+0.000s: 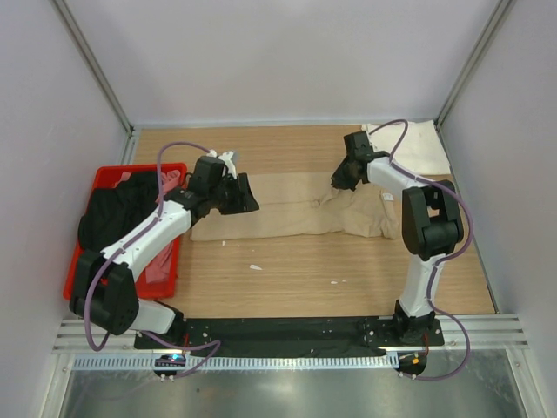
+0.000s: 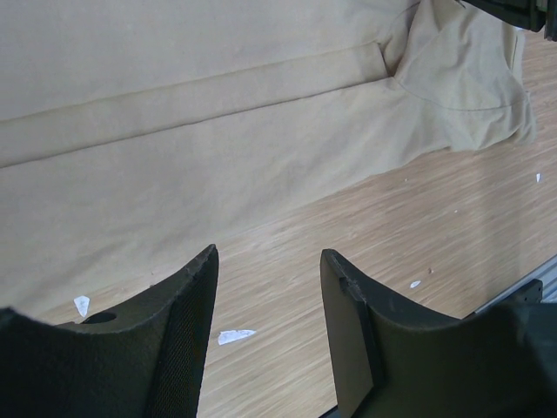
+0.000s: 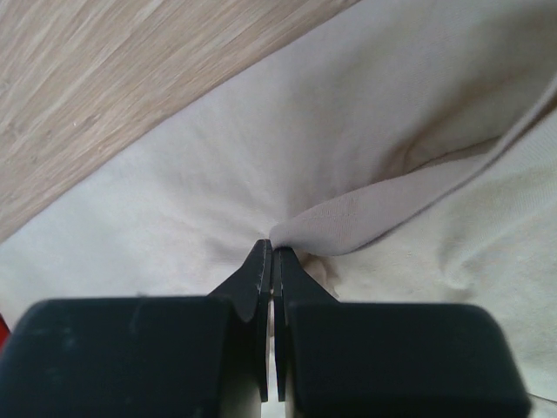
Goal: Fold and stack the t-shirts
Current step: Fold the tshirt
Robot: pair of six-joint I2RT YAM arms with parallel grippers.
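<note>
On the wood-grain surface [image 1: 305, 270], the soft tan t-shirt [image 1: 287, 216] lies folded into a long band running left to right. My right pincer [image 3: 271, 252] is clamped on a raised crease toward its right end; my left pincer [image 2: 270, 252] hovers half open beside its near-left edge.
</note>
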